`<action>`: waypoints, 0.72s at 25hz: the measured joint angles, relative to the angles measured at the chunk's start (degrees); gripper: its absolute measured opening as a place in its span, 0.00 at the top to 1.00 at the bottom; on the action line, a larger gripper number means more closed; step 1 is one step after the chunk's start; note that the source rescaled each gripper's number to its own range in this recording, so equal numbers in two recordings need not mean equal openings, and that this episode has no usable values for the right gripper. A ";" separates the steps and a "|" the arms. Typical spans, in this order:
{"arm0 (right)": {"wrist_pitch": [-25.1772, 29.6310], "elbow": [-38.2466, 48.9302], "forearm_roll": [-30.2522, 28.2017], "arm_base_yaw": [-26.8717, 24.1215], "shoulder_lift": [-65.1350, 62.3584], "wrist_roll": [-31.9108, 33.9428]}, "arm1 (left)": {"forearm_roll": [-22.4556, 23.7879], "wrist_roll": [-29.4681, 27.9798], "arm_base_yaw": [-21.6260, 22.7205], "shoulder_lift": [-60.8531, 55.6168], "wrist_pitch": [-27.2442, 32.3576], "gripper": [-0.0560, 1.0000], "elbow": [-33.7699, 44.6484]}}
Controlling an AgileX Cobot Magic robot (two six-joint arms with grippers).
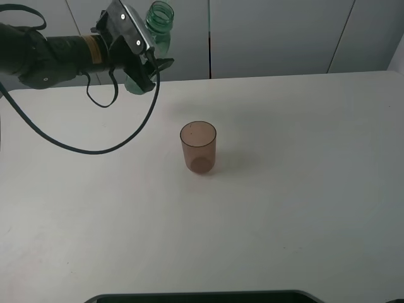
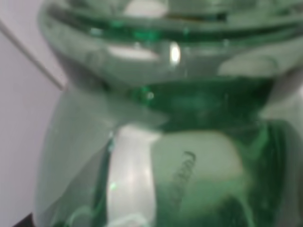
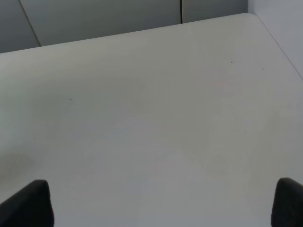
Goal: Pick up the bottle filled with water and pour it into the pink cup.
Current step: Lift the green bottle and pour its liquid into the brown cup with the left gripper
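Observation:
The green-tinted bottle [image 1: 158, 28] is held in the air at the back left, tilted slightly, neck up and uncapped. My left gripper [image 1: 144, 69] is shut on its body. In the left wrist view the bottle [image 2: 175, 142] fills the picture, blurred and very close. The pink cup [image 1: 199, 147] stands upright on the white table [image 1: 303, 189] near the middle, to the right of and in front of the bottle, apart from it. My right gripper [image 3: 161, 203] is open over bare table; only its two dark fingertips [image 3: 28, 203] show. It is out of the exterior high view.
A black cable [image 1: 95, 142] loops down from the left arm over the table's left side. Grey wall panels [image 1: 271, 35] stand behind the table's back edge. A dark edge [image 1: 202, 297] runs along the front of the view.

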 joint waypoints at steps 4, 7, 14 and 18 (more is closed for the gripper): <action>0.00 0.00 0.00 0.00 0.00 0.00 | 1.49 4.68 -2.43 0.78 3.01 0.95 0.00; 0.00 0.00 0.00 0.00 0.00 0.00 | 1.85 7.67 -4.01 1.26 5.32 0.95 0.00; 0.00 0.00 0.00 0.00 0.00 0.00 | 2.93 14.02 -5.27 1.26 6.95 0.95 0.00; 0.00 0.00 0.00 0.00 0.00 0.00 | 3.15 19.60 -5.27 1.26 7.17 0.95 0.00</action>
